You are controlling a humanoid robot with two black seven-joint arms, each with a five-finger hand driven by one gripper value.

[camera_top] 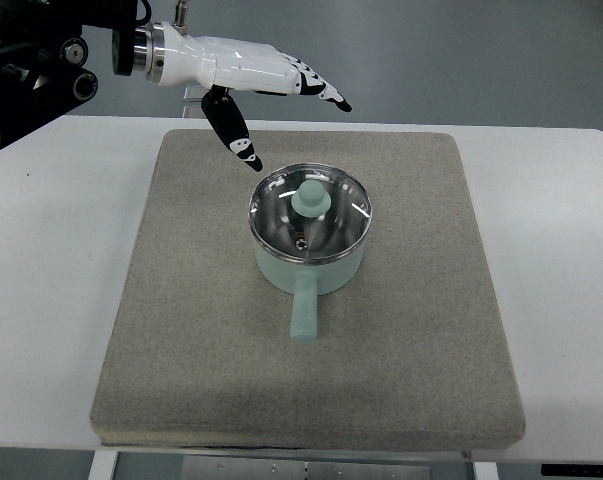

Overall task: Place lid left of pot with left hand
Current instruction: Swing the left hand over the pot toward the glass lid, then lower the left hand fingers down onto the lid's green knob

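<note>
A mint-green pot [309, 262] stands in the middle of the mat, its handle pointing toward the near edge. A glass lid [336, 215] with a mint knob [309, 199] sits on the pot. My left hand [293, 118] hovers above the mat's far edge, up and to the left of the pot, apart from the lid. Its white fingers [316, 88] are stretched out to the right, and the thumb [235, 136] hangs down toward the pot's rim. The hand is open and holds nothing.
A grey felt mat [181, 330] covers most of the white table [51, 280]. The black left arm [31, 70] enters at the upper left corner. Bare mat lies left of the pot.
</note>
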